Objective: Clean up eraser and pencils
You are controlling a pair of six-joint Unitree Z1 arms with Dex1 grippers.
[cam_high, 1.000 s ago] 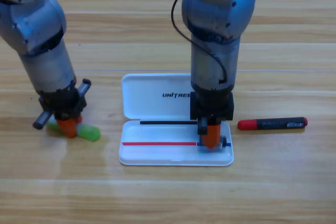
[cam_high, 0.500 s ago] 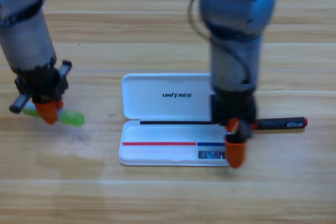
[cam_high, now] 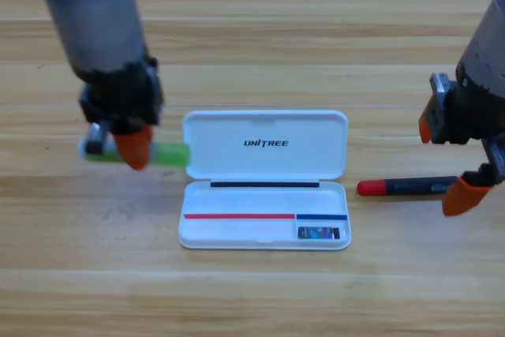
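The white case (cam_high: 225, 159) lies open mid-table. The eraser (cam_high: 319, 233), a tiny dark block, rests alone in the tray's lower right corner. My left gripper (cam_high: 132, 149) is just left of the lid, shut on the pale green pencil (cam_high: 170, 155). That pencil lies level, and its bright right end reaches the lid's left edge. The second pencil (cam_high: 406, 187), red-ended with a black body, lies on the table right of the case. My right gripper (cam_high: 444, 162) stands open over its right end, one jaw above it and one beside its tip.
The left arm comes down from the upper left, and the right arm is cut off by the picture's right edge. Bare wooden table surrounds the case.
My left gripper carried the green pencil right, up to the lid's edge. My right gripper left the eraser in the tray, swung right to the red-ended pencil's far end and opened.
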